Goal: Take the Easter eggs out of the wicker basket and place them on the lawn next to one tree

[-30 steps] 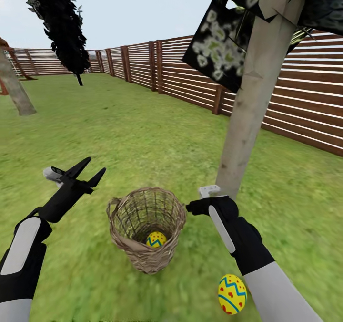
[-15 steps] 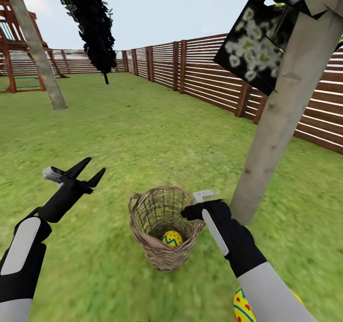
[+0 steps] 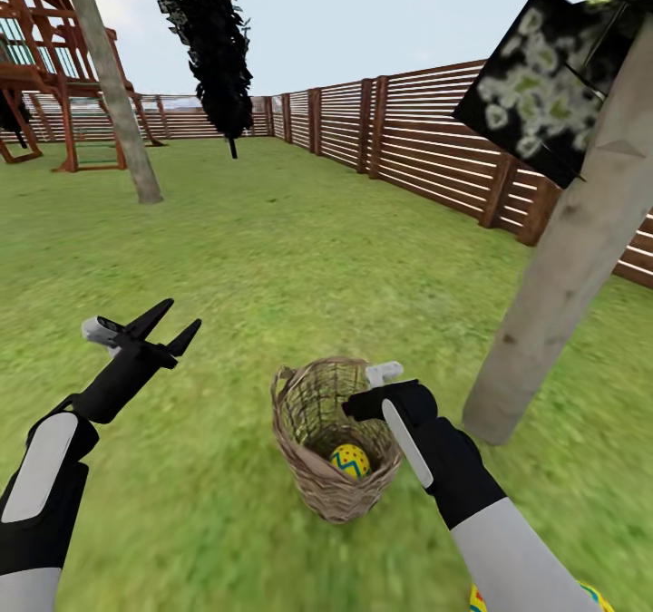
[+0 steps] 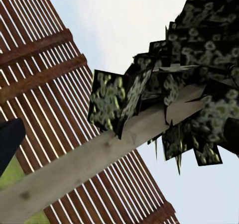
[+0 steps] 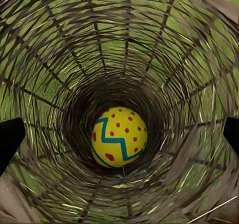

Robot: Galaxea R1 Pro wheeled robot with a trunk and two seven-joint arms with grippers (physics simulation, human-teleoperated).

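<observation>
- Since a second ago our view has swung left, and our right gripper [image 3: 367,399] has gone from beside the basket [image 3: 308,467] to over its mouth.
- One egg [image 5: 119,136] lies on the basket bottom, straight ahead between the spread right jaws, long axis roughly along our reach.
- Another egg [image 3: 594,598] lies on the lawn [image 3: 272,258] near the tree [image 3: 562,276].
- Our left gripper [image 3: 177,322] hangs open, farther away.

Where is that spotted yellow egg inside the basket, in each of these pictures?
Head view: the egg lies at the bottom of the wicker basket, low centre.
Right wrist view: egg at centre, down the basket's woven walls.
Left wrist view: not in it.
Shared landmark: the basket.
</observation>
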